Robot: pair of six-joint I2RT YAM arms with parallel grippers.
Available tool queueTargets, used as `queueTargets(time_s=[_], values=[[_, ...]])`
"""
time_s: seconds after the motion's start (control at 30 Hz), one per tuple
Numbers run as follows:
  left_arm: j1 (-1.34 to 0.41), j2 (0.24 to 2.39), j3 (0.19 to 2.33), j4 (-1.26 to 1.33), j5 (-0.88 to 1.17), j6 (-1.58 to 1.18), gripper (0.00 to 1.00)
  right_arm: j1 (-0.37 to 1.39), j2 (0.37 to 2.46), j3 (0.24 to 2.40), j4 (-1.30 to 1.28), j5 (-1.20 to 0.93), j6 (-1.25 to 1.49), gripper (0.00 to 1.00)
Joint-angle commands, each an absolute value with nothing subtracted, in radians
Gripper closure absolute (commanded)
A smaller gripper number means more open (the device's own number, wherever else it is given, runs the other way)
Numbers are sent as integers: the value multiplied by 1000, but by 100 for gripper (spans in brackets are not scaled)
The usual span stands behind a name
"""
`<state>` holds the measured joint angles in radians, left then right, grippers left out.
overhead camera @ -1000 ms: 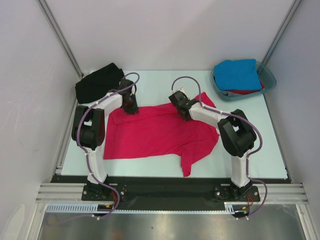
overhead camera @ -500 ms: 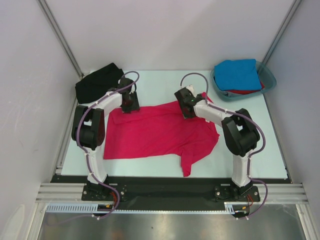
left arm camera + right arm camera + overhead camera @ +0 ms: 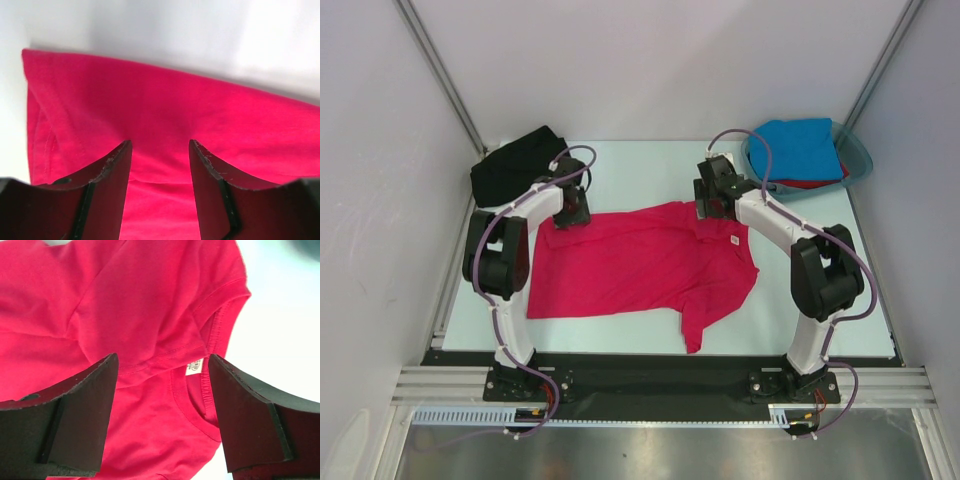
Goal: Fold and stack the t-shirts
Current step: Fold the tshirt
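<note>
A crimson-pink t-shirt (image 3: 640,265) is lying spread across the middle of the pale table (image 3: 640,165), collar to the right and one sleeve trailing toward the near edge. Its far side is folded over along its length, so I judge that folding of this shirt is under way.

The left gripper (image 3: 572,212) is hovering over the shirt's far left corner. Its jaws are standing partly apart, with only cloth beneath them and nothing gripped. The right gripper (image 3: 712,203) is hovering near the collar with its jaws wide apart and empty. The white neck label (image 3: 195,366) is showing on the cloth between them.

A black t-shirt (image 3: 515,165) is sitting bundled at the table's far left corner. A bright blue t-shirt (image 3: 798,148) is lying on top of a red t-shirt (image 3: 817,183) inside a teal tub (image 3: 860,158) at the far right. At most one shirt looks dealt with, and no stack is forming yet.

I cannot tell whether the black shirt is properly folded. The red shirt is mostly covered by the blue one. The arms are hiding part of the pink shirt's far edge, and I cannot make out whether either gripper's fingertips are touching the cloth.
</note>
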<state>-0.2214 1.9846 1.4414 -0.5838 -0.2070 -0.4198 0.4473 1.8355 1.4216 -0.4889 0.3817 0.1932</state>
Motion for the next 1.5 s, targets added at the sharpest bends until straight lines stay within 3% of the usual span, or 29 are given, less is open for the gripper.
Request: queueTargets(time_s=[0.0, 0.27, 0.5, 1.47], values=[[-218, 1918, 1404, -632, -273, -451, 44, 442, 1789, 1431, -480, 330, 215, 23], [-216, 1735, 1197, -606, -376, -535, 44, 446, 1775, 1404, -466, 299, 219, 23], [-203, 1759, 1187, -617, -430, -555, 43, 448, 1761, 1388, -465, 290, 218, 23], [-118, 1845, 1158, -468, -259, -529, 44, 445, 1758, 1382, -489, 311, 206, 23]])
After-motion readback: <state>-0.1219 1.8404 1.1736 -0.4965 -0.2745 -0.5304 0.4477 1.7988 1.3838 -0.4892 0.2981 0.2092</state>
